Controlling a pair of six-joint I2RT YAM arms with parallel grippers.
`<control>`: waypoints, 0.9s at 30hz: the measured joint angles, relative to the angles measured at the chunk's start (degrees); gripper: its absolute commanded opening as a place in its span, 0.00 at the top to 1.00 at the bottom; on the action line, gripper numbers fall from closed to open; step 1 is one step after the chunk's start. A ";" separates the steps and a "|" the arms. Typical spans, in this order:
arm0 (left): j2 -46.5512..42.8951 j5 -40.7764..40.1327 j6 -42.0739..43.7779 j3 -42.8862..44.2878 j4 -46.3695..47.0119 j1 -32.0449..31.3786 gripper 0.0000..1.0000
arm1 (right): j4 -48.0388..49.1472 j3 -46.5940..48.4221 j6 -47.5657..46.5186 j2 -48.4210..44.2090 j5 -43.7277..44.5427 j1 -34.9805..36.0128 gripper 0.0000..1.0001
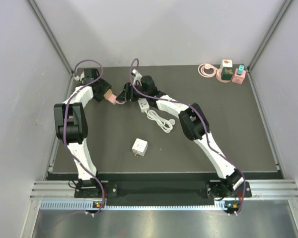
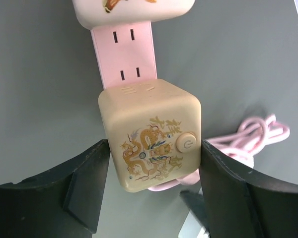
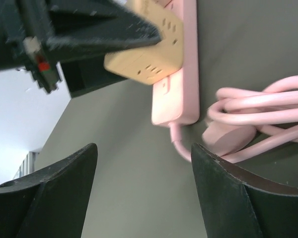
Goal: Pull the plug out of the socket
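A cream cube plug [image 2: 151,148] with a gold dragon print and a round button sits plugged into a pink power strip [image 2: 124,57]. My left gripper [image 2: 154,148] is shut on the cube, one finger against each side. In the top view the cube [image 1: 109,95] [image 1: 111,98] is at the back left of the mat under my left gripper. My right gripper [image 3: 144,148] is open and empty, just short of the strip's cord end [image 3: 176,99]. The strip's pink cord [image 3: 260,116] lies coiled beside it. In the top view my right gripper [image 1: 124,93] is right of the cube.
A white power strip [image 1: 143,103] with its cord [image 1: 161,120] lies just right of both grippers. A white cube adapter [image 1: 139,147] sits mid-mat. At the back right are a pink cord coil [image 1: 205,69] and pink and teal adapters [image 1: 232,73]. Walls close both sides.
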 measured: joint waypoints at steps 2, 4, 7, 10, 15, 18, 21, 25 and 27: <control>-2.73 0.22 0.66 -4.26 2.64 0.09 1.00 | -0.11 0.00 0.02 0.00 0.02 0.02 0.28; -6.56 0.74 1.60 -9.38 4.63 0.17 1.00 | -0.13 0.17 0.04 0.02 0.04 0.11 0.30; -11.80 1.86 2.16 -16.09 6.19 0.33 1.00 | -0.13 1.27 0.22 0.48 -0.02 0.48 0.35; -16.55 3.30 2.62 -21.90 8.81 0.39 1.00 | 0.15 1.88 0.20 0.83 0.13 1.18 0.37; -23.50 4.94 3.45 -30.77 15.47 0.39 1.00 | -0.02 1.88 0.15 0.94 0.46 2.38 0.43; -27.17 5.27 4.24 -35.17 19.47 0.39 1.00 | -0.02 1.88 0.13 0.94 0.39 2.62 0.43; -29.11 5.35 4.76 -36.52 21.03 0.39 1.00 | 0.02 1.88 -0.07 0.94 0.22 2.62 0.44; -29.46 5.97 6.05 -36.50 23.69 0.39 1.00 | -0.04 1.88 -1.16 0.94 -0.33 2.62 0.50; -29.46 6.56 6.25 -36.50 23.91 0.39 1.00 | 0.20 1.88 -1.36 0.94 -0.98 2.62 0.50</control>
